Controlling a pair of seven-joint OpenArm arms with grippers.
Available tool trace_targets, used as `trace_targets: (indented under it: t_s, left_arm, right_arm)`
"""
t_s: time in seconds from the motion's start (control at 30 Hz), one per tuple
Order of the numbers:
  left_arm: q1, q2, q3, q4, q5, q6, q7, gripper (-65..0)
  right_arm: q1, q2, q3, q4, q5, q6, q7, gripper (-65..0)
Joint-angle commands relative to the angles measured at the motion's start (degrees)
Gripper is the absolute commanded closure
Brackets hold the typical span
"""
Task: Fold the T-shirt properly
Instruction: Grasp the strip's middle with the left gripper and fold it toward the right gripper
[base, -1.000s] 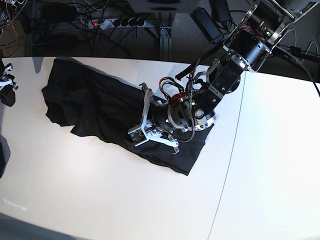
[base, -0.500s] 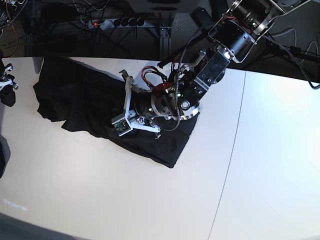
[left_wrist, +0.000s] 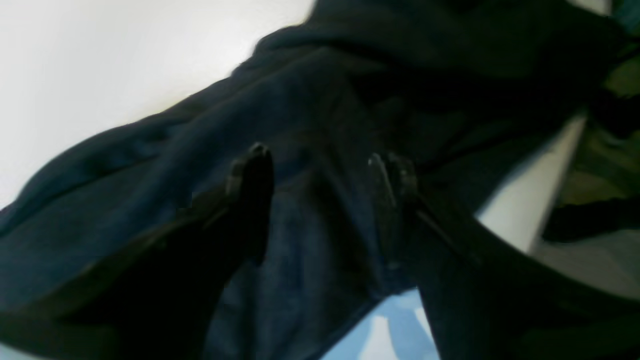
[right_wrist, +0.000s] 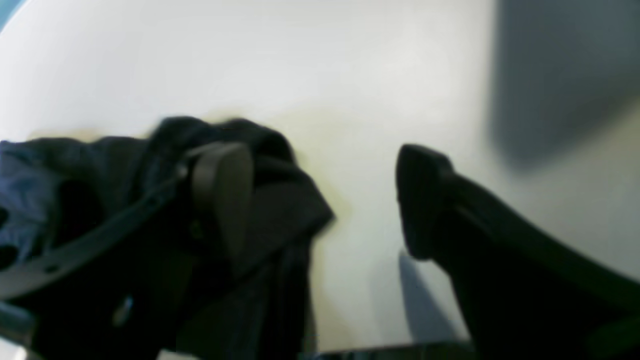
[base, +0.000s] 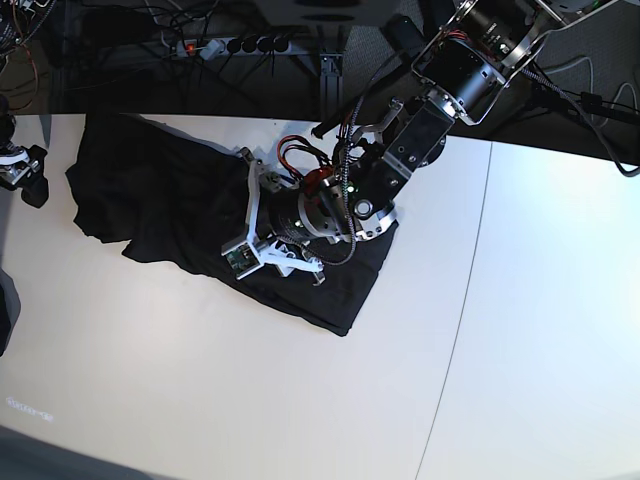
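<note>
Base view: a white table (base: 200, 390) with a smooth matte top and a thin curved seam down its right part; behind it a dark floor with a power strip (base: 225, 45), loose cables and a metal stand leg. The T-shirt (base: 160, 200), black soft cloth, lies bunched and creased on the table's upper left, running as a rumpled band toward the middle. The left arm (base: 440, 90) reaches down over it, its gripper (base: 248, 215) low on the cloth, hard plastic and metal with red wires. The right gripper (base: 22, 170) sits at the table's left edge, just beside the shirt's end. Left wrist view: the left gripper (left_wrist: 320, 170) has its two dark fingers standing apart over folds of cloth, nothing pinched between them; white table shows at upper left. Right wrist view, blurred: the right gripper (right_wrist: 320, 200) has its fingers wide apart above bare white table, a crumpled edge of the shirt (right_wrist: 270, 165) behind its one finger.
</note>
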Motion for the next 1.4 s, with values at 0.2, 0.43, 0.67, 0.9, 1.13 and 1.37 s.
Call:
trace_targets:
  t_s: [0.2, 0.43, 0.67, 0.9, 1.13, 1.37]
  left_arm:
    - [-1.07, 0.28, -0.17, 4.94, 2.19, 2.32, 0.07, -34.2]
    - [-1.09, 0.31, -3.58, 4.96, 2.43, 3.15, 0.11, -34.2]
    - [-1.07, 0.11, -12.09, 4.96, 2.16, 3.1, 0.39, -34.2]
    - [-1.07, -3.65, -14.8, 4.96, 0.63, 3.13, 0.44, -34.2]
    - [-1.05, -5.27, -14.8, 4.96, 0.28, 3.13, 0.55, -34.2]
    - [-1.05, -5.88, -14.8, 4.96, -0.52, 3.15, -0.07, -34.2]
  right_arm:
    - [0.0, 1.25, -0.63, -10.47, 5.25, 2.56, -0.55, -44.5]
    - [0.0, 1.2, -3.45, -13.38, 7.04, 2.58, -1.84, -44.5]
    - [0.28, 0.87, -8.63, -13.33, 8.59, 2.62, -2.49, -44.5]
    - [0.31, -2.71, -12.07, -13.31, 7.74, 2.64, -2.47, -44.5]
    - [0.28, -3.37, -12.48, -13.31, 8.87, 3.39, -3.08, -44.5]
    - [0.31, -3.37, -13.18, -13.31, 10.36, 4.52, -3.54, -44.5]
